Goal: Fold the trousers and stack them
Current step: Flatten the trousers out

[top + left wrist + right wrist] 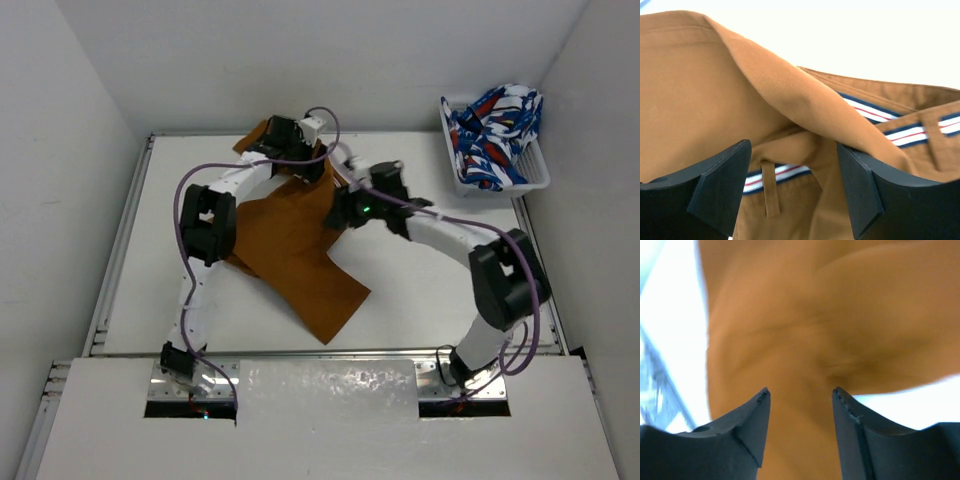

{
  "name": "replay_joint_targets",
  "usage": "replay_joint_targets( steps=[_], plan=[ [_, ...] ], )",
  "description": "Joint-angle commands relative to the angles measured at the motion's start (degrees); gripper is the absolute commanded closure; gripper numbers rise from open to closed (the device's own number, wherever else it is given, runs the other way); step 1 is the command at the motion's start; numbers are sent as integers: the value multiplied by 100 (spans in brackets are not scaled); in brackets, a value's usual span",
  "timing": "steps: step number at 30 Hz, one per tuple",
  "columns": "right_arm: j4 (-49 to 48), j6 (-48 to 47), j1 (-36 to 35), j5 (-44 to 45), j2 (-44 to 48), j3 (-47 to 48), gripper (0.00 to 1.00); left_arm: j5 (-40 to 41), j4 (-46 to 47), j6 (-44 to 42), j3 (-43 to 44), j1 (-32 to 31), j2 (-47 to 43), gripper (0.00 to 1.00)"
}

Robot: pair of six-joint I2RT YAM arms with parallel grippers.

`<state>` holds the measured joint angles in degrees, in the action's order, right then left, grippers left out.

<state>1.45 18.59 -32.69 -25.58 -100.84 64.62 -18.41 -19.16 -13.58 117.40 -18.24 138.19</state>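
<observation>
Left gripper point(792, 150): jaws spread wide, the black fingers point(720, 190) standing either side of a raised fold of the trousers point(700, 100); the fold runs from upper left to lower right just past the fingertips, and the pictures do not show the pads pressing on it. Between the fingers lie a belt loop point(771, 187) and the waistband's inner stripe point(905, 132) in navy, white and red. Right gripper point(800, 392): jaws likewise apart, with blurred ochre cloth filling the gap and most of the wrist view; contact with the cloth cannot be told. In the top view the left gripper point(303, 160) sits over the far end of the trousers point(300, 260), near the table's far edge, and the right gripper point(342, 208) sits at the garment's right edge, a little nearer. The trousers lie loosely spread on the white table point(420, 290), slanting from far centre to a near end right of centre, partly under the left arm. At the far right corner a white basket point(500, 188) holds blue, white and red patterned clothes point(495, 125), well apart from the trousers.
</observation>
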Motion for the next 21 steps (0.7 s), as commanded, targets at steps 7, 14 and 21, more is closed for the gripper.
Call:
replay_joint_targets(
  steps=[7,14,21],
  plan=[
    [-824,1629,1300,1327,-83,576,31,-715,62,444,-508,444,-1602,31],
    [1145,1675,1388,2539,-1814,2448,19,-1183,-1842,-1738,-1191,77,-2497,1],
    [1366,1577,1388,2375,-2378,2661,19,-576,-547,-928,-1652,-268,-1981,0]
  ],
)
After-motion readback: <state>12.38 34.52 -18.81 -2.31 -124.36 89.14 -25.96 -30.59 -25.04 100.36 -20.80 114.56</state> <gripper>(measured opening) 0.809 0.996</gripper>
